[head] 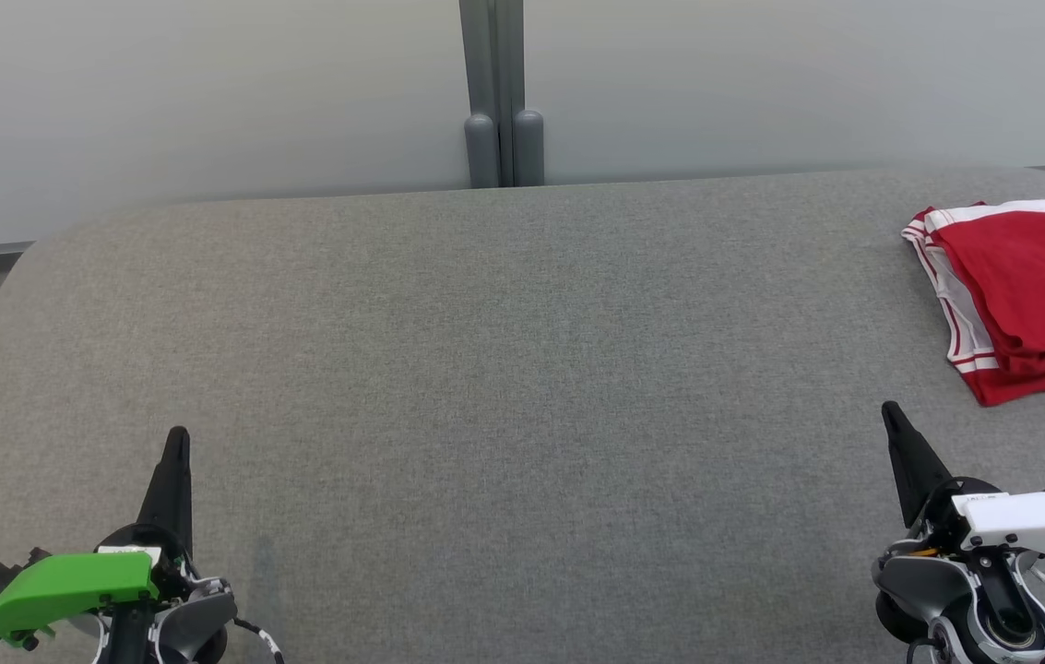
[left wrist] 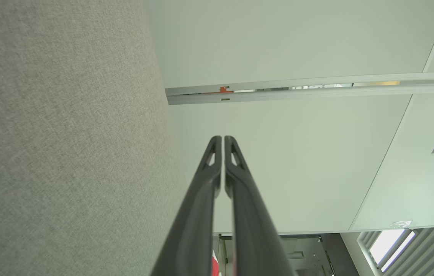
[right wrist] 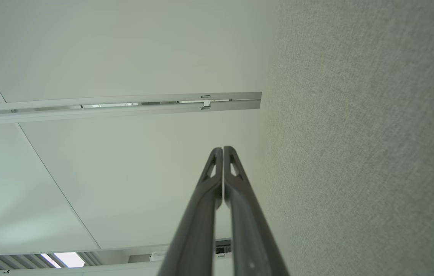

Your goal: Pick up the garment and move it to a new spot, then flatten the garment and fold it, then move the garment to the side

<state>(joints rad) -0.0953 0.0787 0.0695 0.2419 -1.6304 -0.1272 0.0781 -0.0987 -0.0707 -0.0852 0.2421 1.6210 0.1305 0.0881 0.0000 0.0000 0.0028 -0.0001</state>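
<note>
The garment (head: 1025,290) is red with white striped trim and lies folded in a neat stack at the far right of the grey table (head: 504,369), partly cut off by the view's edge. My left gripper (head: 177,435) rests at the lower left, shut and holding nothing. At the lower right my right gripper (head: 890,410) is shut and empty too, a short way in front of the garment and not touching it. Both wrist views confirm it: the left gripper (left wrist: 222,137) and the right gripper (right wrist: 223,148) have their fingertips pressed together.
A pale wall panel with a grey vertical post (head: 502,92) runs behind the table's far edge. The table's rounded corners fall away at the far left and far right. The grey felt surface (left wrist: 67,134) sits beside my left fingers in the left wrist view.
</note>
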